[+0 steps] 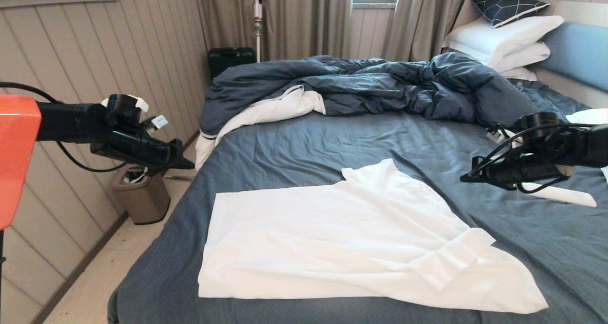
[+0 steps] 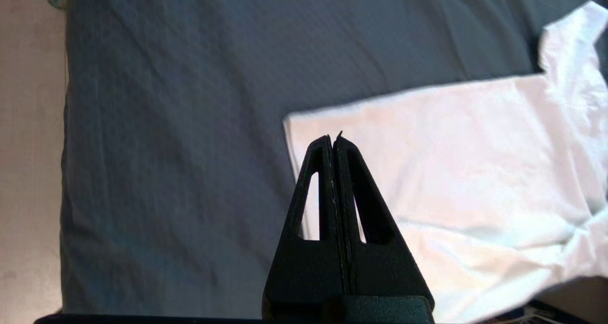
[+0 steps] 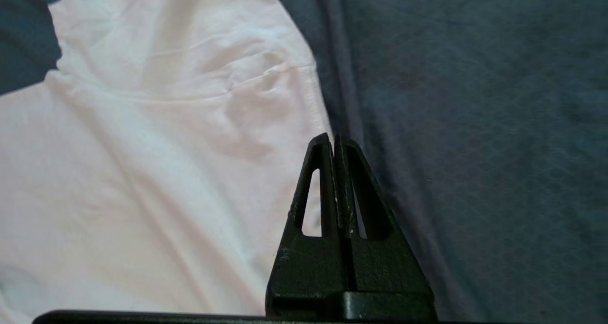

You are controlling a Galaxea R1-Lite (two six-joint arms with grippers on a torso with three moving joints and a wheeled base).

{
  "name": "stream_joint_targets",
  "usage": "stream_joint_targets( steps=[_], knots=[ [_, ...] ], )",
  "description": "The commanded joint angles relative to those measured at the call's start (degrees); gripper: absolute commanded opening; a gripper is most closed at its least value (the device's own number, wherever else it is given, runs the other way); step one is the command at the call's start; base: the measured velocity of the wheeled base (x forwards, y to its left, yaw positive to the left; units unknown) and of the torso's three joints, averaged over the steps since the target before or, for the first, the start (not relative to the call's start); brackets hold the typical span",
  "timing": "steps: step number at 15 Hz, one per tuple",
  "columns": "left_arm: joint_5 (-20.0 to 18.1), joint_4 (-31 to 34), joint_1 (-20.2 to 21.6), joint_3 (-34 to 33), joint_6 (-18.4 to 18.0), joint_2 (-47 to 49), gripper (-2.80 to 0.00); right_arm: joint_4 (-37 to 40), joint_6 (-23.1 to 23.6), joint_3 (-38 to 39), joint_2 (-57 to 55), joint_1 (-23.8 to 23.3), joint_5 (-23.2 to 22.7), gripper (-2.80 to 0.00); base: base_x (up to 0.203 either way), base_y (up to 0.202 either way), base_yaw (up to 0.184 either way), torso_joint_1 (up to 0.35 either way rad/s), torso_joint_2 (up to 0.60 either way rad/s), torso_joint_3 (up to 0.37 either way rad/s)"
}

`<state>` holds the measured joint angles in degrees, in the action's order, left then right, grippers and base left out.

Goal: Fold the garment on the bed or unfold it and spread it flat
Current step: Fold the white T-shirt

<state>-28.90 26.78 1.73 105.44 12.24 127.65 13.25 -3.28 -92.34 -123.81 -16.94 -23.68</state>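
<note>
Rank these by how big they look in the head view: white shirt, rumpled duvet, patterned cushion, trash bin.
1-2. Duvet and white shirt: too close to rank; the shirt is nearer.
3-4. Patterned cushion and trash bin: look alike.

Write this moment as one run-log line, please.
large white thin-cloth shirt: folded, lying on dark slate-blue bed sheet | left end effector: shut, empty, raised | right end effector: shut, empty, raised

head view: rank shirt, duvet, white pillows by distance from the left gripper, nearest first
From the left gripper, shut, at the bed's left edge:
1. Shirt: flat on the sheet, near end of the bed.
2. Duvet: rumpled across the far end.
3. White pillows: stacked at the far right corner.
</note>
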Motion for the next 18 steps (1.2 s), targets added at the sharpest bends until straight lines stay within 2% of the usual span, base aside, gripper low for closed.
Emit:
stream_joint_targets(
  steps=[1,4,5,6,8,9,10,12,14,15,18],
  knots=[
    [-0.18,0.01,0.1,-3.25,0.01,-5.58,-2.8,0.03,-0.14,-2.23,-1.04,-0.19,-0.08,-2.8,0.0,0.0,0.0,0.0,0.0,0.0],
    [-0.08,-0.14,0.14,-8.97,-0.42,-13.83,-2.8,0.16,0.36,-7.93,-1.9,-0.26,0.95,-2.8,0.0,0.0,0.0,0.0,0.0,0.0],
    [-0.06,-0.15,0.17,-10.8,-1.0,-16.26,-2.8,0.35,1.48,-10.21,-1.88,-0.38,3.66,-2.8,0.0,0.0,0.0,0.0,0.0,0.0],
    [-0.03,-0.15,0.17,-12.39,-1.69,-17.91,-2.8,0.37,4.5,-11.53,-1.92,-0.58,9.09,-2.8,0.0,0.0,0.0,0.0,0.0,0.0],
    [0.13,0.16,0.19,-12.21,-2.14,-18.49,-2.8,-0.17,14.92,-12.55,-2.02,-0.76,19.16,-2.8,0.0,0.0,0.0,0.0,0.0,0.0],
    [0.21,0.2,0.2,-11.96,-2.13,-18.44,-2.8,-1.51,17.62,-13.44,-2.16,-0.58,23.98,-2.8,0.0,0.0,0.0,0.0,0.0,0.0],
    [0.38,0.28,0.2,-11.53,-2.13,-18.02,-2.8,-4.91,18.69,-14.28,-2.55,0.27,27.65,-2.8,0.0,0.0,0.0,0.0,0.0,0.0],
    [0.66,0.22,0.11,-11.1,-2.04,-16.69,-2.8,-11.59,19.18,-11.39,-3.54,2.33,30.22,-2.8,0.0,0.0,0.0,0.0,0.0,0.0],
    [0.67,0.23,0.11,-9.62,-2.03,-14.15,-2.8,-15.59,19.05,-5.37,-5.31,3.23,28.9,-2.8,0.0,0.0,0.0,0.0,0.0,0.0],
    [0.62,0.24,0.11,-8.39,-2.02,-12.7,-2.8,-15.95,18.09,-4.93,-6.97,3.27,23.82,-2.8,0.0,0.0,0.0,0.0,0.0,0.0],
    [-0.3,-0.15,0.14,-5.32,-2.12,-8.4,-2.8,-14.76,5.79,-7.35,-8.79,2.27,11.57,-2.8,0.0,0.0,0.0,0.0,0.0,0.0]
  ],
)
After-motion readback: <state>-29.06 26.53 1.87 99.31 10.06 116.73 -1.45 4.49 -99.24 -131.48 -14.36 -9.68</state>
